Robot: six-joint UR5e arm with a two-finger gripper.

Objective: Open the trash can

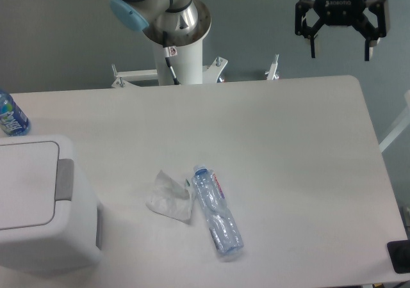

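White boxy plastic trash can sits lower left, flat lid down; the black two-finger gripper hangs upper right, fingers spread, grasping nothing.

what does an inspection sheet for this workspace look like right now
surface: white table, mostly bare on the right
job's things: trash can at front left, lid down, grey tab facing right
clutter: clear plastic bottle lying flat; crumpled tissue beside it; second bottle at left edge
pincer: pincer open, raised above the far right edge, holding nothing
cables: thin cable on the arm base
surroundings: grey wall; dark object at right corner
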